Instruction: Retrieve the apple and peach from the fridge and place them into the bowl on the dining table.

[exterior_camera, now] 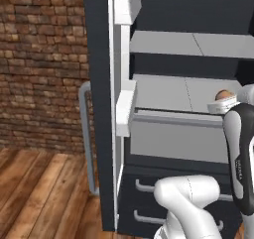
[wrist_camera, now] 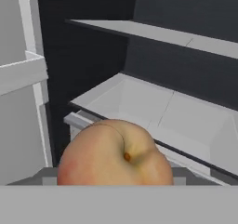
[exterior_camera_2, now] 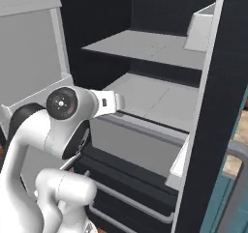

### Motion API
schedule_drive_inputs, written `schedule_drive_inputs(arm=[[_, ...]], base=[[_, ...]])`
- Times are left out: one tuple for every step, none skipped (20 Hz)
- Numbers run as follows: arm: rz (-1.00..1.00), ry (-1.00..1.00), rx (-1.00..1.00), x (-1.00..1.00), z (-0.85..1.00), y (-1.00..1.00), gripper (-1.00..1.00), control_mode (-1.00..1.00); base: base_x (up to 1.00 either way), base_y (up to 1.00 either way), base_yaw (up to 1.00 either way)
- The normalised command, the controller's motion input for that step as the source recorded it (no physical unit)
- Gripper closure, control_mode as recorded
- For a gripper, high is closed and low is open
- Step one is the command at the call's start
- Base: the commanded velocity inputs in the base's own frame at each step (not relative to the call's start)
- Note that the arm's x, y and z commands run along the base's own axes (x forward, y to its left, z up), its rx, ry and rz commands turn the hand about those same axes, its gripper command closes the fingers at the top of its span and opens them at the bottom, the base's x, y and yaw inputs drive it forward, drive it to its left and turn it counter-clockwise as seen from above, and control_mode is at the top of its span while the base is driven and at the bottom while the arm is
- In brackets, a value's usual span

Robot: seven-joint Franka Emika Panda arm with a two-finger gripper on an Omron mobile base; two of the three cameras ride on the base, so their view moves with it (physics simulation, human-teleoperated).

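Just in front of the open fridge (exterior_camera: 168, 134), at the height of its lower grey shelf, the peach (wrist_camera: 115, 153) sits right against the hand camera, swelling up from the bottom of that view so that the fingertips are hidden behind it. From the left base view a small orange-pink curve of the same fruit (exterior_camera: 223, 93) peeps above the hand (exterior_camera: 222, 104), near the shelf's front edge. The jaws stand wide, and with the fruit lodged between them I judge they are pinching the peach across its width rather than hanging spread and empty; the contact itself is hidden.

By its look the peach is round and plump, pale orange over most of its skin, blushing pinkish red low on the left side, with a shallow cleft running to a small brown stem dimple that faces the camera.

It will likely handle as a light thing, firm enough to hold yet soft-skinned and easily bruised, so a gentle squeeze suits it. Being round and smooth, it could roll or slip out; the best hold is across its widest middle, on either side of the cleft.
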Motion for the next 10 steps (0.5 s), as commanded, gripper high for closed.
schedule_drive_inputs(arm=[[0.00,0.00,0.00,0.00,0.00,0.00,1.00,1.00],[0.00,0.00,0.00,0.00,0.00,0.00,1.00,1.00],[0.00,0.00,0.00,0.00,0.00,0.00,1.00,1.00],[0.00,0.00,0.00,0.00,0.00,0.00,1.00,1.00],[0.00,0.00,0.00,0.00,0.00,0.00,1.00,1.00],[0.00,0.00,0.00,0.00,0.00,0.00,1.00,1.00],[0.00,0.00,0.00,0.00,0.00,0.00,1.00,1.00],[0.00,0.00,0.00,0.00,0.00,0.00,1.00,1.00],[0.00,0.00,0.00,0.00,0.00,0.00,1.00,1.00],[0.00,0.00,0.00,0.00,0.00,0.00,1.00,1.00]], base=[[-0.08,0.00,0.40],[-0.20,-0.01,0.40],[-0.34,-0.01,0.39],[-0.44,-0.04,0.38],[-0.54,-0.07,0.37],[-0.58,-0.11,0.37],[-0.57,-0.17,0.36],[-0.56,-0.17,0.35],[-0.59,-0.19,0.34],[-0.64,-0.19,0.33]])
